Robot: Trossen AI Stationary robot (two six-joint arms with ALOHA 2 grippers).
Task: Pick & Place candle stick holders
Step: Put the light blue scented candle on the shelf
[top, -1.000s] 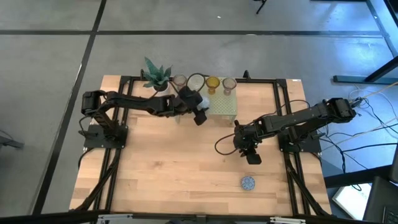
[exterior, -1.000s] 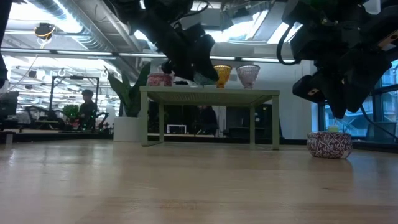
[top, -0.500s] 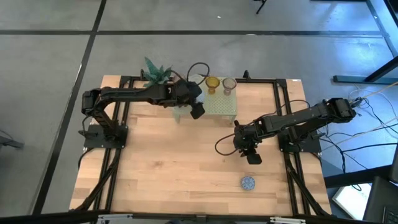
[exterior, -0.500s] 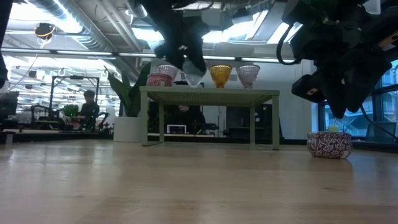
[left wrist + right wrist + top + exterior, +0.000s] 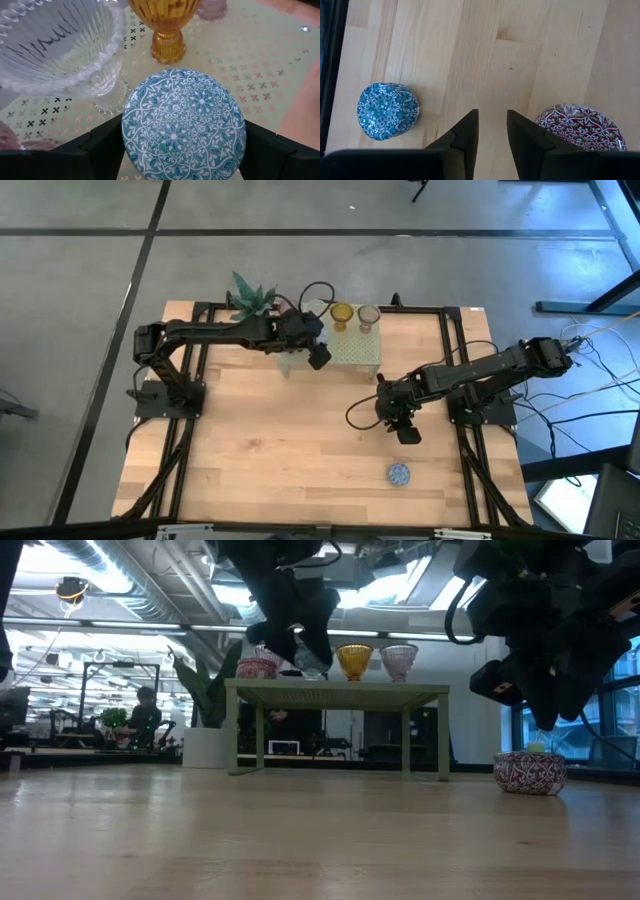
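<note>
My left gripper [image 5: 318, 357] hangs over the pale green stand [image 5: 362, 352], shut on a teal-and-white patterned candle stick holder [image 5: 184, 125]. On the stand stand a clear ribbed holder [image 5: 60, 45], an amber one [image 5: 167, 25] and a pinkish one [image 5: 368, 314]. A speckled red-pink holder [image 5: 257, 667] stands at the stand's left end in the low view. My right gripper [image 5: 492, 130] hovers open above bare table. It is between a blue mosaic holder [image 5: 387, 111] and a red patterned holder [image 5: 580, 127], both resting on their bases. My left gripper pinches the teal holder between its two fingers [image 5: 100, 150], one on each of two opposite sides [image 5: 131, 135]. A round patterned face of the holder is turned toward the wrist camera. The gripper slants down from the table's left. The holder is lifted clear above the stand.
A small potted green plant [image 5: 250, 300] stands at the far edge, left of the stand. Open wooden table lies in the middle and toward the near edge. The blue mosaic holder [image 5: 399, 474] sits near the front right.
My left gripper has risen a little over the stand, drawn toward the far edge and tipped, with the teal holder still between its fingers. The arm now hides the holders at the stand's far left in the high view.
</note>
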